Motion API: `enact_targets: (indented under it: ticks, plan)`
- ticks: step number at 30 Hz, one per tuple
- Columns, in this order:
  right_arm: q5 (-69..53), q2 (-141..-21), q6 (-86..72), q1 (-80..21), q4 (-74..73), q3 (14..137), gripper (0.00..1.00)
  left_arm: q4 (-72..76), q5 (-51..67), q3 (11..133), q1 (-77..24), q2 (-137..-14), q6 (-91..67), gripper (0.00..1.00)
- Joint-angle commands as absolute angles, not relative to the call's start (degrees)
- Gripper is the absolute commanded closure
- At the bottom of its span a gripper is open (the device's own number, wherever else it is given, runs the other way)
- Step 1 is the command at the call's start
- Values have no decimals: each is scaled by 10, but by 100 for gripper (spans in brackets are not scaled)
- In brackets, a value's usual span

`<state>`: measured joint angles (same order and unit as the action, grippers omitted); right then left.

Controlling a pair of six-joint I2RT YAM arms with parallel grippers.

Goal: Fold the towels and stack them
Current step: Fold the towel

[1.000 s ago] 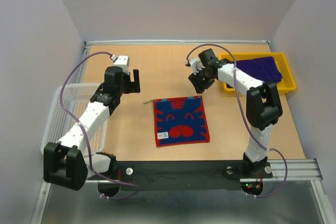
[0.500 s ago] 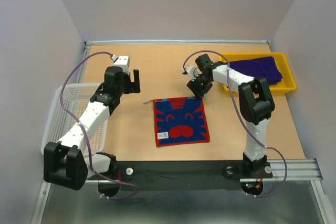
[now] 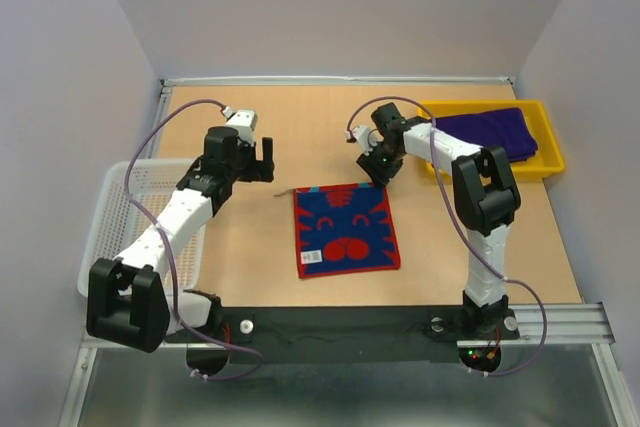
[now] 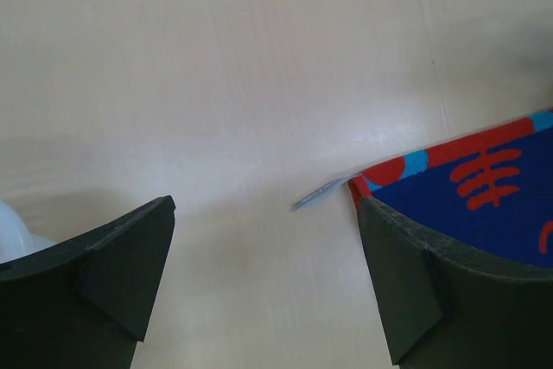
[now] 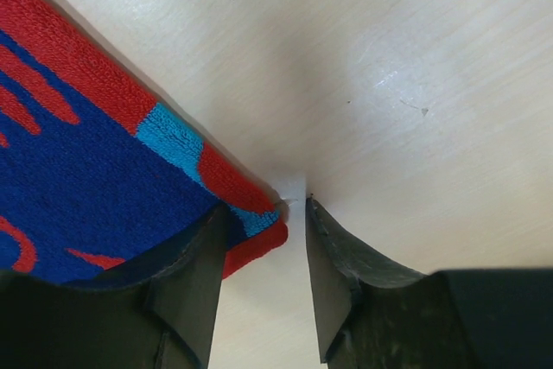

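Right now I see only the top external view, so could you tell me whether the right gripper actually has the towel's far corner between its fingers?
Observer: In the right wrist view the right gripper straddles the red corner of the towel. The corner's tip lies in the gap, and the jaws are not closed on it.
Operator: Thank you. And what is the thin sliver by the towel's other far corner?
Observer: The left wrist view shows a small grey tag sticking out from that corner. It lies on the table, just ahead of the left gripper, whose jaws are wide open.
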<state>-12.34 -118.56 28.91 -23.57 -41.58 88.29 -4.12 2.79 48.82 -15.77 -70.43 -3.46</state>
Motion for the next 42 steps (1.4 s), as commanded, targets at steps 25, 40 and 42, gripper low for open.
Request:
enact_targets:
  ticks: [25, 40, 42]
  plan:
    - [-156, -1191, 297, -236, -430, 843, 99, -171, 79, 748, -265, -1048, 138, 34]
    - [-156, -1195, 295, -236, -430, 838, 99, -210, 128, 756, -265, -1088, 170, 40]
    - [-154, -1195, 296, -236, -429, 838, 99, -217, 128, 758, -265, -1099, 170, 40]
